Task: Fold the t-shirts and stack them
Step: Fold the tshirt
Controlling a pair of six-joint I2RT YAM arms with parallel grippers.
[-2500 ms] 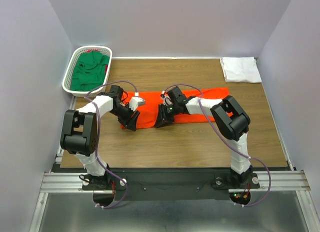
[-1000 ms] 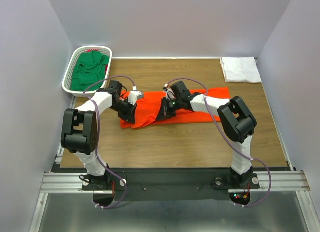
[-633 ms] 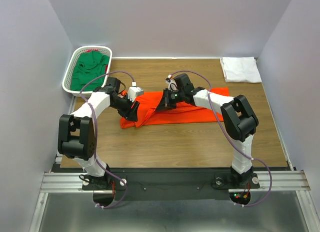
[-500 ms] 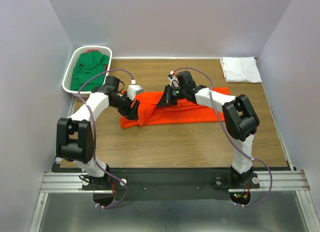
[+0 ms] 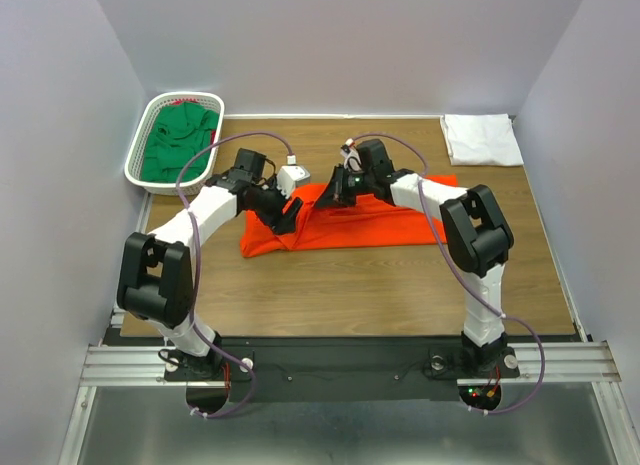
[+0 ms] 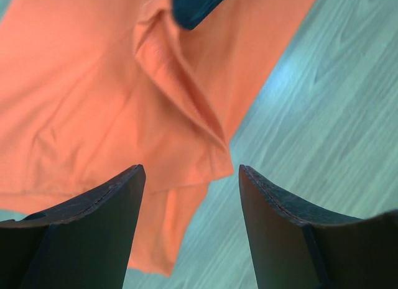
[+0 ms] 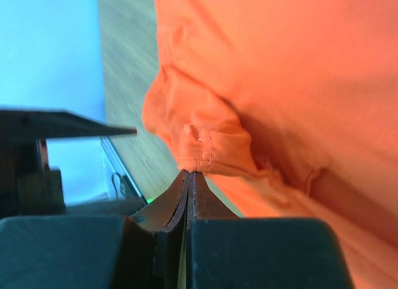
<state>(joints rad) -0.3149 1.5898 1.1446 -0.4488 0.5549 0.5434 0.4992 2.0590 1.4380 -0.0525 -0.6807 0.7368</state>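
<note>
Orange-red t-shirt [image 5: 380, 225] lies in the middle of the bench [image 5: 350, 285], its left end bunched. Right pincer [image 7: 189, 174] is clamped on a stitched hem. Left pincer [image 6: 190, 177] hangs wide above the cloth, holding nothing. Judgement: carry the hem low and level, lining edges up before letting go.

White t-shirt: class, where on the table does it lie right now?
In the top view, the white t-shirt lies at the far right corner of the table, beyond the right end of the orange t-shirt.
</note>
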